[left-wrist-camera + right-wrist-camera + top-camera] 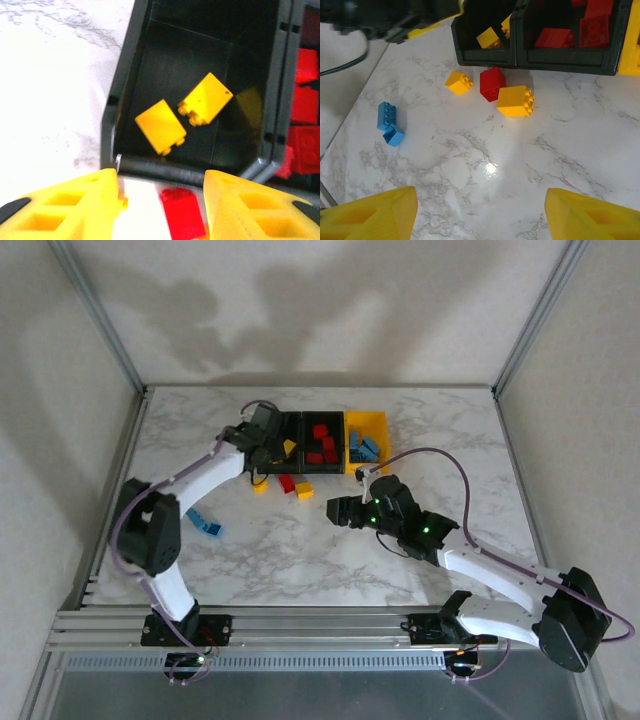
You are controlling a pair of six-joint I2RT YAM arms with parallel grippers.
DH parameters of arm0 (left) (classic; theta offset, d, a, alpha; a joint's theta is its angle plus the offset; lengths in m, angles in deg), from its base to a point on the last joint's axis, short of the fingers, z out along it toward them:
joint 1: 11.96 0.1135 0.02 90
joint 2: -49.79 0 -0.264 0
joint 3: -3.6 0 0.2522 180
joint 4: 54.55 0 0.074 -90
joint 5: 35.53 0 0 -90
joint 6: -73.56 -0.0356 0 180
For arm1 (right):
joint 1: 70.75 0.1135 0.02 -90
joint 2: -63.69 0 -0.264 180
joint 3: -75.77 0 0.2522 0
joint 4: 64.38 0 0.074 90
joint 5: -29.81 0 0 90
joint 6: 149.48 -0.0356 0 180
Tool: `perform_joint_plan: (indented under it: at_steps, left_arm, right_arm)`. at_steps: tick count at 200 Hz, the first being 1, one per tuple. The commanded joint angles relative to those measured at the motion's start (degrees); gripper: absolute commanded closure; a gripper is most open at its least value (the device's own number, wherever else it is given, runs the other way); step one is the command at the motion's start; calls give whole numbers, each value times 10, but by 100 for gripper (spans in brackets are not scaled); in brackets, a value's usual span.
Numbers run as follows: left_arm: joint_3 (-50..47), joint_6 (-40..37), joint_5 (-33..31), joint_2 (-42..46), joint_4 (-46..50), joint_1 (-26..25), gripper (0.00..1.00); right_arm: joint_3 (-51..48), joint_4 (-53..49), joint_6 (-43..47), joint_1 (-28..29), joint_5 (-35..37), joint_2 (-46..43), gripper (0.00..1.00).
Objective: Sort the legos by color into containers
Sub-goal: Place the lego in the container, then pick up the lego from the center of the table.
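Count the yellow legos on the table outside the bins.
2: a small lego left of the red brick, a bigger lego right of it. The left arm may hide more.

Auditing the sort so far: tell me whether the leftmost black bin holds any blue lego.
No; the legos seen inside the leftmost black bin are all yellow, two lying plainly on its floor.

Bare table [485, 165] fronts the right claw [480, 220]; three bricks [492, 82] crowd the bins [485, 60].

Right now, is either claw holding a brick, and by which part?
Neither holds anything. The left claw is open at the near rim of the black bin; the right claw is open above the table.
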Motion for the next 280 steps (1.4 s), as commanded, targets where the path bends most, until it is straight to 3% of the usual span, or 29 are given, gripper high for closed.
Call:
perform_joint_plan:
  at_steps: [1, 29, 56, 109, 169, 208, 280]
  left_arm:
    - [-66, -31, 29, 72, -15, -1, 51]
    - [-158, -50, 48, 141, -60, 6, 48]
    - [-230, -53, 49, 186, -117, 9, 44]
    - [-322, -51, 64, 211, -219, 10, 43]
    - [-351, -51, 37, 157, -289, 10, 41]
    - [-323, -64, 16, 99, -296, 10, 34]
    - [-278, -85, 4, 37, -297, 10, 35]
  right_arm:
    - [6, -1, 23, 10, -21, -11, 32]
    - [-5, 36, 45, 31, -45, -7, 31]
    - [3, 46, 56, 64, -13, 30, 31]
    - [16, 69, 54, 98, -4, 69, 32]
    - [14, 66, 53, 99, -3, 65, 32]
    - [18, 56, 54, 98, -1, 63, 32]
    - [22, 47, 55, 99, 5, 68, 32]
